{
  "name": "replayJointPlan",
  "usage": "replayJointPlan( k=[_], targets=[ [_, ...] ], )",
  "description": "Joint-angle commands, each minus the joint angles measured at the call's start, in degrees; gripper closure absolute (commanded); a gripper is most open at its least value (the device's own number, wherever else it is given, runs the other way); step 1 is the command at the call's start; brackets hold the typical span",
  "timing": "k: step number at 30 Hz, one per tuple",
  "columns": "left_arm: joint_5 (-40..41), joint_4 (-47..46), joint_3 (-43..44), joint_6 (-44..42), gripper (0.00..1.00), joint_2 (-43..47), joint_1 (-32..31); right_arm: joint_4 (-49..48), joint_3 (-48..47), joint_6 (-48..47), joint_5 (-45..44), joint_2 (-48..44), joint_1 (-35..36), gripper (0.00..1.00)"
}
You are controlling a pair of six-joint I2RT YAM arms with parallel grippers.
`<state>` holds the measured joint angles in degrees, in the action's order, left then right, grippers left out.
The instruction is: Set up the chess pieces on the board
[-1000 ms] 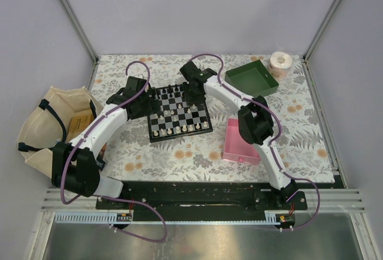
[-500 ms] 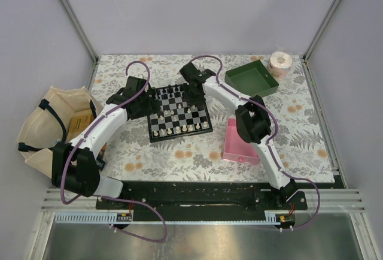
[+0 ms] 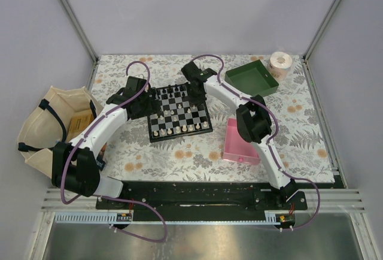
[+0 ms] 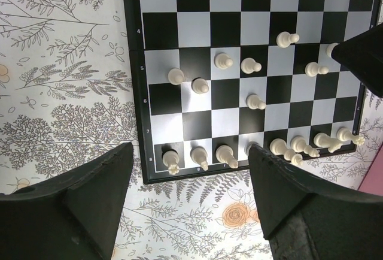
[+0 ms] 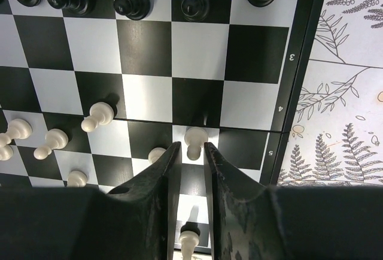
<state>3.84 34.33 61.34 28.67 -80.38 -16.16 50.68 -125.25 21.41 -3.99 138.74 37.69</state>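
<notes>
On the floral counter the board is laid centrally. The task is judged well over half done: black pieces are lined along the far side and white pieces along the near edge, but white pawns are scattered mid-board and their row is unfilled. The left hand is held wide open and empty by the board's left edge. The right hand is lowered over the right side, fingers nearly together about one pawn; whether it is gripped cannot be told.
</notes>
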Motion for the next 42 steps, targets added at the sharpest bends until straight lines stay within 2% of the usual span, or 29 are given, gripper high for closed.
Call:
replayJointPlan(
  k=[1, 9, 17, 22, 32, 37, 42],
  targets=[
    [-1.1, -2.2, 1.0, -0.5, 0.2, 0.0, 0.3, 0.0, -2.2, 0.6, -1.0, 0.0, -0.4, 0.72],
    [-1.4, -2.2, 0.9, -0.5, 0.2, -0.1, 0.3, -0.2, 0.8, 0.1, -1.3, -3.6, -0.4, 0.82],
    [-1.7, -2.5, 1.1, -0.3, 0.2, -0.5, 0.3, -8.7, 18.4, 2.1, -1.7, -16.9, -0.4, 0.83],
    [-2.1, -3.1, 1.0, 0.1, 0.17, -0.6, 0.3, -10.7, 24.8, 3.7, -0.1, -20.5, -0.4, 0.83],
    [-3.1, -3.3, 1.2, -0.1, 0.1, -0.2, 0.3, -10.3, 27.4, 3.9, -0.1, -20.6, -0.3, 0.82],
    [-3.3, -4.0, 0.4, 0.1, 0.02, 0.3, 0.3, -10.2, 27.9, 3.6, 0.4, -20.3, -0.2, 0.82],
    [-3.3, -3.7, 0.8, 0.1, 0.01, 0.1, 0.3, -9.1, 27.9, 3.4, -0.9, -19.7, -0.1, 0.82]
  ],
)
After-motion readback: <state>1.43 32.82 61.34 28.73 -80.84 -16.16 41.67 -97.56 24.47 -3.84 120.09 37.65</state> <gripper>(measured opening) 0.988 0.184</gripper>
